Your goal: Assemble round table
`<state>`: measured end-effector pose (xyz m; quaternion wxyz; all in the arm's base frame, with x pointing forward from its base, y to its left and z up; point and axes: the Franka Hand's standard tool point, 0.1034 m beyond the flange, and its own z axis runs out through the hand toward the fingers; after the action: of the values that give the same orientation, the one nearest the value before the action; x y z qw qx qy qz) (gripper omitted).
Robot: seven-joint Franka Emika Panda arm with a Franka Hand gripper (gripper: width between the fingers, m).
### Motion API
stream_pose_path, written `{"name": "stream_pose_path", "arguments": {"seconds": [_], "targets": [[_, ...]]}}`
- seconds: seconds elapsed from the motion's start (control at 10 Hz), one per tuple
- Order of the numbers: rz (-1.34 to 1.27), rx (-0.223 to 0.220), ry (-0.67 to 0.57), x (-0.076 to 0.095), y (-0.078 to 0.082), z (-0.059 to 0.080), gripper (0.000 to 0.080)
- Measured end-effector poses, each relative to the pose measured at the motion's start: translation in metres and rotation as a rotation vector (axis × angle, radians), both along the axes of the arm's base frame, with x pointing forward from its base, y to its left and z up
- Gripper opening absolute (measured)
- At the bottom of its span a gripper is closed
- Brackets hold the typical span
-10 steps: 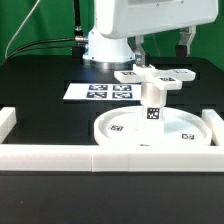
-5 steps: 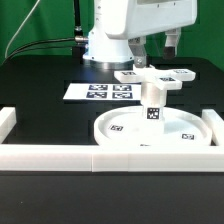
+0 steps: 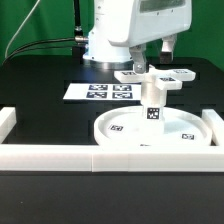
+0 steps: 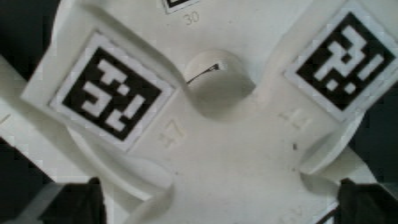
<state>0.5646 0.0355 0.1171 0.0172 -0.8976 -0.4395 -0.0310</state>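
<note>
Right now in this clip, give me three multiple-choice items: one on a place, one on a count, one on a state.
1. Where does the leg stand?
A. on the top
B. on the marker board
C. on the bare table

2. How many tags show on the top in the exterior view?
A. one
B. two
C. five

3. What sits on the leg?
A. nothing
B. the base
C. a second top

Answers:
1. A: the leg rises upright from the middle of the top.
2. B: one tag lies on each side of the leg.
3. B: the base caps the leg, under the arm; the wrist view looks down on it, between the open pincer's fingertips.
</note>
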Motion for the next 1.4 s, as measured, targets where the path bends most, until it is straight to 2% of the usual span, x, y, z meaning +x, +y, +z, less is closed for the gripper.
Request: {"name": "stream_pose_path", "arguments": {"seconds": [0.7,1.3,1.4], "targets": [[-0.007,-0.003,0.020,-0.005,0.000,-0.011,0.0649],[-0.020,-0.002,0.019,-0.002,0.001,-0.012,0.0649],[-0.021,-0.003,0.021,-0.003,0.000,-0.012,0.0512]]}}
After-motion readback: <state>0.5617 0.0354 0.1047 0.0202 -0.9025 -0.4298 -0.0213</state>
